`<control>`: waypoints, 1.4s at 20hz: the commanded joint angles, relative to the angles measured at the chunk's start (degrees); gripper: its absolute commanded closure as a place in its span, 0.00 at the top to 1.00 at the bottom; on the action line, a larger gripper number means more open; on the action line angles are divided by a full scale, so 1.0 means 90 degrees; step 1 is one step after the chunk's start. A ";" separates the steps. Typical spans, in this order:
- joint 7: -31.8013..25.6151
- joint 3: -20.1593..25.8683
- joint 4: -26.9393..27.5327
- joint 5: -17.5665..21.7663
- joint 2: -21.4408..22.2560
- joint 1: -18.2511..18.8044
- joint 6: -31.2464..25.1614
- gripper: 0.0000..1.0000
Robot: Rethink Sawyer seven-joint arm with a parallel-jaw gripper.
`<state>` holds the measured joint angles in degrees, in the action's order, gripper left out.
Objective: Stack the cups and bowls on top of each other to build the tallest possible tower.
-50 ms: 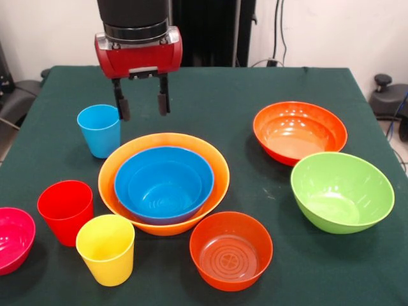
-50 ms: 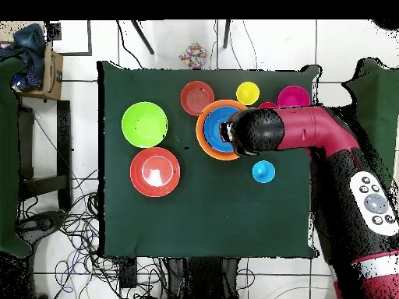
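Observation:
The tower is a blue bowl (image 1: 164,183) (image 2: 219,124) nested in the largest pale orange bowl (image 1: 217,167) (image 2: 204,134), mid-table. My gripper (image 1: 141,102) hangs open and empty well above it. The light blue cup (image 1: 99,129) (image 2: 263,171) stands upright left of the gripper. Red cup (image 1: 65,211) and yellow cup (image 1: 106,248) (image 2: 248,93) stand upright at front left. A magenta bowl (image 1: 11,238) (image 2: 294,96) sits at the left edge. In the overhead view the arm hides the gripper and most of the red cup.
A lime green bowl (image 1: 342,190) (image 2: 144,124) and a wide red-orange bowl (image 1: 299,131) (image 2: 155,171) sit on the right side in the front view. A smaller red-orange bowl (image 1: 231,250) (image 2: 197,97) lies near the front edge, beside the tower.

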<state>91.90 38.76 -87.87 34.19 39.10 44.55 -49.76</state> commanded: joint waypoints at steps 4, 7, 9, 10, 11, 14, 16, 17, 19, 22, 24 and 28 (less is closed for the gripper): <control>-0.0679 -0.0240 -0.0567 0.0549 -0.0333 -0.0050 0.0365 1.00; -0.0707 -0.0236 -0.0672 0.0615 -0.0313 -0.0027 0.0442 1.00; -0.0711 -0.0256 -0.0723 0.0702 -0.0328 -0.0030 0.0519 1.00; -0.0710 -0.0263 -0.0739 0.0735 -0.0338 -0.0030 0.0548 1.00; -0.0716 -0.0276 -0.0765 0.0787 -0.0347 -0.0030 0.0584 1.00; -0.0738 -0.0264 -0.0847 0.0870 -0.0342 0.0006 0.0642 1.00; -0.0782 -0.0231 -0.0936 0.0894 -0.0305 0.0061 0.0673 1.00; -0.0821 -0.0202 -0.0991 0.0887 -0.0276 0.0103 0.0683 1.00; -0.0874 -0.0161 -0.1059 0.0875 -0.0235 0.0160 0.0690 1.00; -0.0933 -0.0118 -0.1126 0.0876 -0.0198 0.0227 0.0691 1.00; -0.0982 -0.0075 -0.1193 0.0863 -0.0155 0.0290 0.0691 1.00; -0.1084 0.0140 -0.1391 0.0619 0.0087 0.0460 0.0575 1.00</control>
<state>91.90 39.17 -96.30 37.60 39.93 48.18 -45.81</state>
